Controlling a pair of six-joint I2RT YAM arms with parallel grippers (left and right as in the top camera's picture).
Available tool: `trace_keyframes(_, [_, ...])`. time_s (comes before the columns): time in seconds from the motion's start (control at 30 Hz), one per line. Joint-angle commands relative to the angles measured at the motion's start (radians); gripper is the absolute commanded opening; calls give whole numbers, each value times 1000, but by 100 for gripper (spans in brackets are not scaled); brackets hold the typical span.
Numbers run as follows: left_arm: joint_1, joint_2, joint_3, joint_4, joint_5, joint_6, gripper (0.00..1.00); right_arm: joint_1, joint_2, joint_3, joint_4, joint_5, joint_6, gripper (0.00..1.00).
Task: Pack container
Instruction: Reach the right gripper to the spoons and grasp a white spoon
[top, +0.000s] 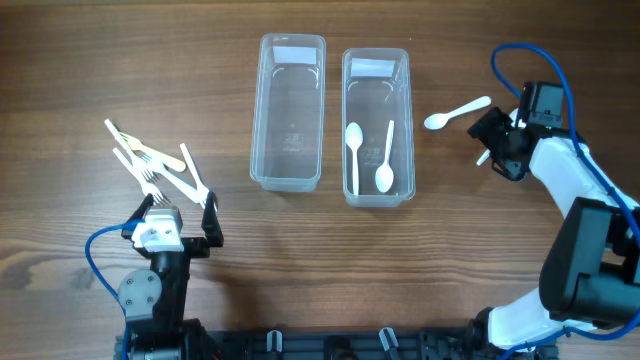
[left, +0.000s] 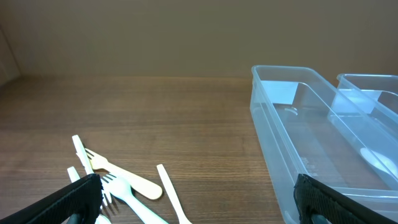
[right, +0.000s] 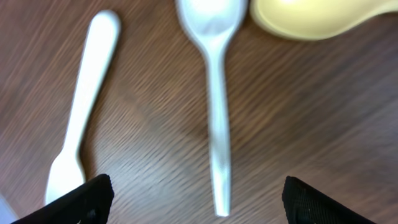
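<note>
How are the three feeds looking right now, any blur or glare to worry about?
Overhead: sharp, evenly lit, only soft shadows. Left wrist: in focus, mild reflections on the near container, forks cut off at the bottom. Right wrist: too close, the white spoon and the utensil left of it blurred.

The place looked like a robotics laboratory or a test bench, not a home. Two robot arms, the left arm (top: 152, 285) and the right arm (top: 575, 190), stood at one edge of a table (top: 80, 60) with a wood-grain top, and blue cables (top: 89, 252) ran openly along them. Behind the table was only a plain brownish wall (left: 186, 31). The few things on it, two clear plastic containers (top: 289, 130) and disposable plastic cutlery (top: 150, 165), lay in separate groups, as on a test set-up.
</note>
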Motion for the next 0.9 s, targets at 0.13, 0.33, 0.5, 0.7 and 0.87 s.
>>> trace_keyframes(0.13, [-6,-7,-6,3,2,20,100,3,-18,-5,32,186,106,86])
trace_keyframes(0.33, [-6,-7,-6,3,2,20,100,3,32,-5,76,190,135,82])
trace_keyframes(0.5, [-6,-7,-6,3,2,20,100,-2,125,-4,125,194,135,81])
trace_keyframes(0.7, [-6,-7,-6,3,2,20,100,-8,136,-4,109,198,132,48])
trace_keyframes(0.87, [-6,-7,-6,3,2,20,100,-8,136,-3,91,216,124,18])
